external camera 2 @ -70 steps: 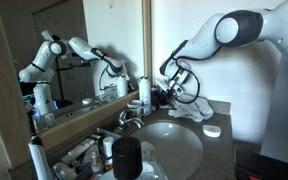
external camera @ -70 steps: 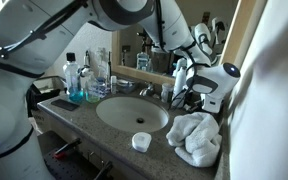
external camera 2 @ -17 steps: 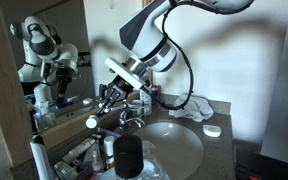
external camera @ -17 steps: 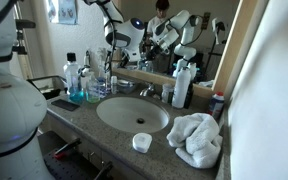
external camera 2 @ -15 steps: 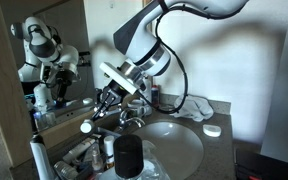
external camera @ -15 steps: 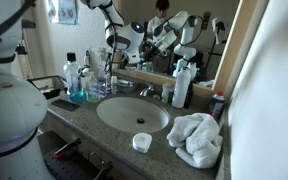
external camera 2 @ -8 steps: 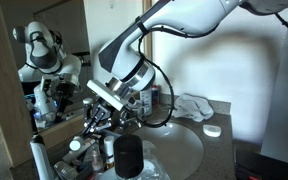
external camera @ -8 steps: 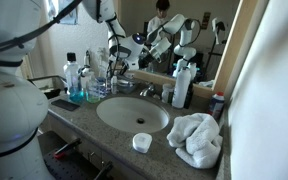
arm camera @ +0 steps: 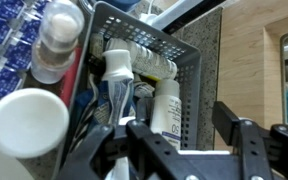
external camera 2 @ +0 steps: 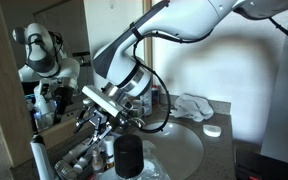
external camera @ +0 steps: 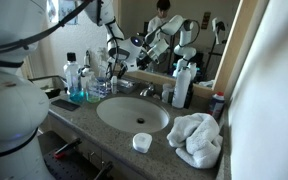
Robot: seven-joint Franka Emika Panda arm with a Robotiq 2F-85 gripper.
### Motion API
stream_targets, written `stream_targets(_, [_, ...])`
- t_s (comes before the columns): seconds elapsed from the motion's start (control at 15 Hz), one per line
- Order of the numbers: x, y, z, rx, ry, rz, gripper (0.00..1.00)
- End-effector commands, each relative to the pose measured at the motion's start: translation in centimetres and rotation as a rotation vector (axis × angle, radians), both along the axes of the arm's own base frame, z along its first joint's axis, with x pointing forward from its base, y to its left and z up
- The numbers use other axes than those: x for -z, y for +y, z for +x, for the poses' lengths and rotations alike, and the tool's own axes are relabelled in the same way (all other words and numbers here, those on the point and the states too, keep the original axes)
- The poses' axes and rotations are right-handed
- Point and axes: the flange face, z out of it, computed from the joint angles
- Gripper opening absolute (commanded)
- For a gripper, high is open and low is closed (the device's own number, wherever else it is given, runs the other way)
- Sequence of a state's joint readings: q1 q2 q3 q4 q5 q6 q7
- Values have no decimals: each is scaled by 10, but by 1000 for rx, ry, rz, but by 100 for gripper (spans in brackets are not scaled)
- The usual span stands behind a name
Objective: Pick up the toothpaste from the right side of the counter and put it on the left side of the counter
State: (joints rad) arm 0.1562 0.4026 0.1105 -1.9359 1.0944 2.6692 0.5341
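In an exterior view, the gripper is being held at upper left, over bottles on the counter. In an exterior view, the gripper is being shown at lower left. In the wrist view, the toothpaste is not being clasped, but stands inside the wire basket. The gripper is being opened; nothing is being carried.

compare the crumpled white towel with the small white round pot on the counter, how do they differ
The crumpled white towel is far bigger than the small white round pot. The towel is a soft, lumpy heap; the pot is a low, stiff disc. The towel lies beside the oval sink; the pot sits in front of it, near the front edge. Both are white and rest on the speckled stone counter.
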Motion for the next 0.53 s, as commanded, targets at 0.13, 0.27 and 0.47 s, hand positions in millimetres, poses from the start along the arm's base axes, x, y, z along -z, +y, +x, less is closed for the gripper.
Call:
stream_targets(0.13, [-23, -31, 7, 70, -42, 2, 100])
stream_targets(0.27, [-32, -48, 8, 90, -51, 4, 100])
stream_targets(0.47, [-49, -76, 5, 107, -64, -13, 100])
